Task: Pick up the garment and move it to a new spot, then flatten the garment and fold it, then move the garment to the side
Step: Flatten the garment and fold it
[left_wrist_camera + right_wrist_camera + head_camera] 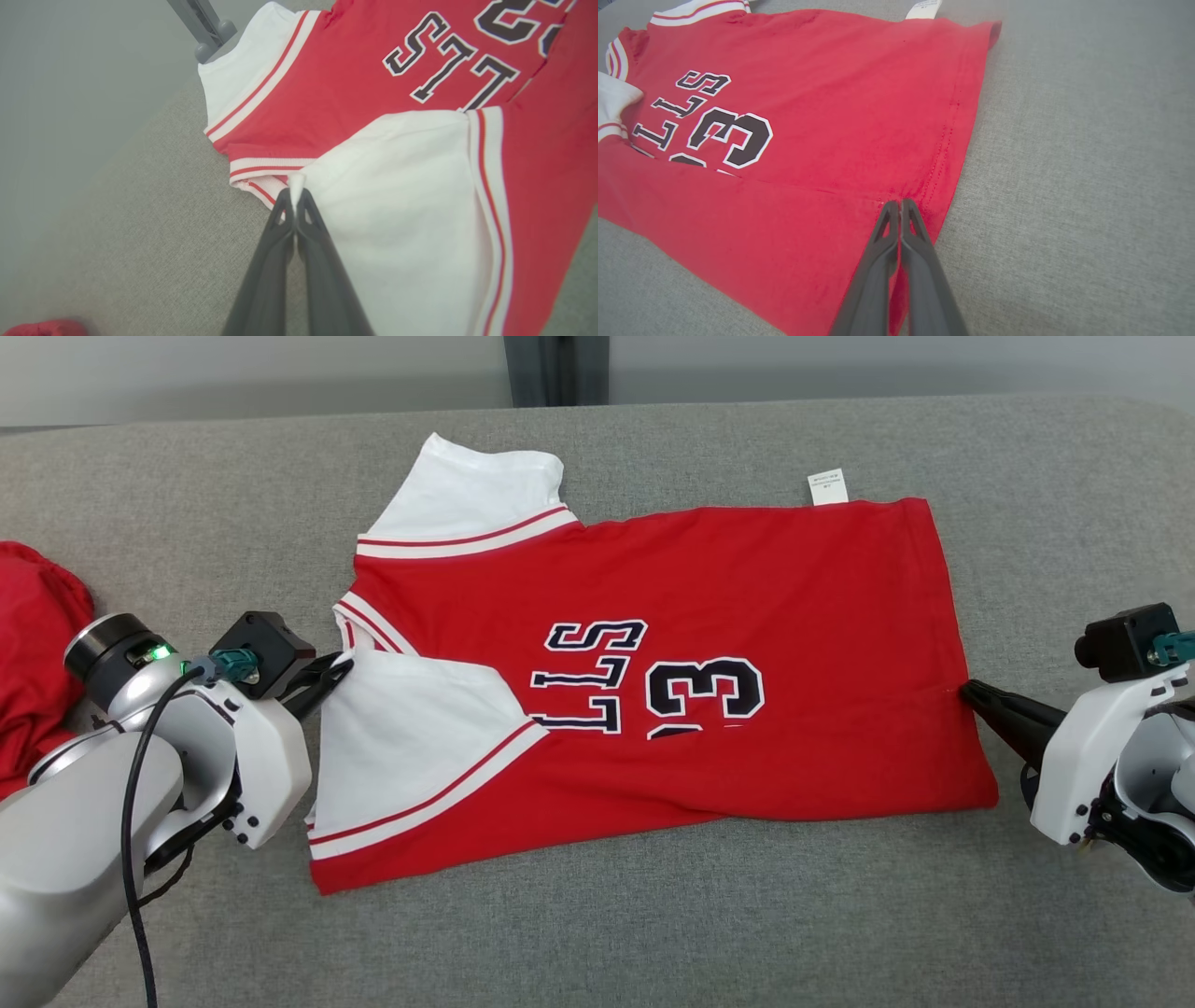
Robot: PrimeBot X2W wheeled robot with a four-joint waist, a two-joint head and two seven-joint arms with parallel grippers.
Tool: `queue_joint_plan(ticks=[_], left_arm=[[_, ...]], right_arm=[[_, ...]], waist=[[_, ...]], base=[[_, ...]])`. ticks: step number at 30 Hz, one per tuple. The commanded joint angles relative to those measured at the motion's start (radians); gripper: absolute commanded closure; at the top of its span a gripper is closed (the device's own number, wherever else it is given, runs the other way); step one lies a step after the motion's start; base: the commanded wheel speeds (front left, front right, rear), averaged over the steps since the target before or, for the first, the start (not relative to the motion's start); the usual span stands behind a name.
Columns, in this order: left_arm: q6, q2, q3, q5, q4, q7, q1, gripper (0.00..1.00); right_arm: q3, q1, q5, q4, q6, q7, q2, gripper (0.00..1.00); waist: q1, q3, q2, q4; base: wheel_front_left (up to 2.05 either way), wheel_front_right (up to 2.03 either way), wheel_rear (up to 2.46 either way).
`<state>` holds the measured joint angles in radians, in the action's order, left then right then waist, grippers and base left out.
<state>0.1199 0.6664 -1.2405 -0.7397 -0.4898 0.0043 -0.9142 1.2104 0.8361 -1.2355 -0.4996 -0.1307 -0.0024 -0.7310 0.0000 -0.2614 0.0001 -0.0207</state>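
Note:
The garment is a red jersey with white sleeves and dark lettering, lying on the grey cushion with its near long side folded up over the body. My left gripper is shut on the white sleeve's edge near the collar; in the left wrist view a peak of white cloth sticks out between its tips on the garment. My right gripper is shut on the hem at the fold's right end. In the right wrist view its tips pinch the red hem of the garment.
The grey cushion stretches wide around the jersey. Another red cloth lies bunched at the far left, behind my left arm. A grey stand leg rises beyond the cushion's edge. A white label pokes out at the jersey's far edge.

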Motion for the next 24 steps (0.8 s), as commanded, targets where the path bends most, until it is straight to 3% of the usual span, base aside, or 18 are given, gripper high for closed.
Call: queue_joint_plan(ticks=[1, 6, 7, 8, 9, 17, 24], left_arm=[[-0.005, -0.004, 0.003, 0.004, -0.01, -0.007, -0.017, 1.0], [-0.01, -0.018, 0.003, 0.009, -0.039, -0.024, -0.022, 1.0], [-0.013, -0.023, 0.004, 0.008, -0.044, -0.025, -0.023, 0.71], [-0.017, -0.027, 0.005, 0.01, -0.049, -0.029, -0.026, 0.15], [-0.02, -0.03, 0.006, 0.012, -0.054, -0.035, -0.029, 0.0], [-0.045, -0.04, 0.019, -0.003, -0.096, -0.063, -0.017, 0.0], [-0.149, -0.045, 0.106, -0.058, -0.097, -0.185, 0.025, 0.0]], right_arm=[[0.007, 0.01, 0.004, -0.007, 0.0, -0.012, 0.001, 1.0], [0.018, 0.015, -0.009, -0.025, 0.0, -0.028, 0.01, 1.0], [0.019, 0.017, -0.012, -0.035, 0.0, -0.025, 0.011, 0.98], [0.02, 0.024, -0.002, -0.042, 0.0, -0.033, 0.014, 0.45], [0.021, 0.028, -0.005, -0.053, 0.0, -0.04, 0.019, 0.0], [0.029, 0.027, -0.03, -0.088, 0.0, -0.083, 0.032, 0.0], [-0.014, -0.008, -0.036, -0.143, 0.0, -0.222, 0.027, 0.0]], waist=[[0.0, -0.003, -0.0001, 0.001], [0.0, -0.013, -0.0001, 0.002], [0.0, -0.015, -0.0001, 0.002], [0.0, -0.017, -0.0001, 0.003], [0.0, -0.019, -0.0001, 0.003], [0.0, -0.001, -0.0001, 0.008], [0.0, 0.054, -0.0001, 0.016]], base=[[0.0, 0.0, 0.0], [0.0, 0.0, 0.0], [0.0, 0.0, 0.0], [0.0, 0.0, 0.0], [0.0, 0.0, 0.0], [0.0, 0.0, 0.0], [0.0, 0.0, 0.0]])
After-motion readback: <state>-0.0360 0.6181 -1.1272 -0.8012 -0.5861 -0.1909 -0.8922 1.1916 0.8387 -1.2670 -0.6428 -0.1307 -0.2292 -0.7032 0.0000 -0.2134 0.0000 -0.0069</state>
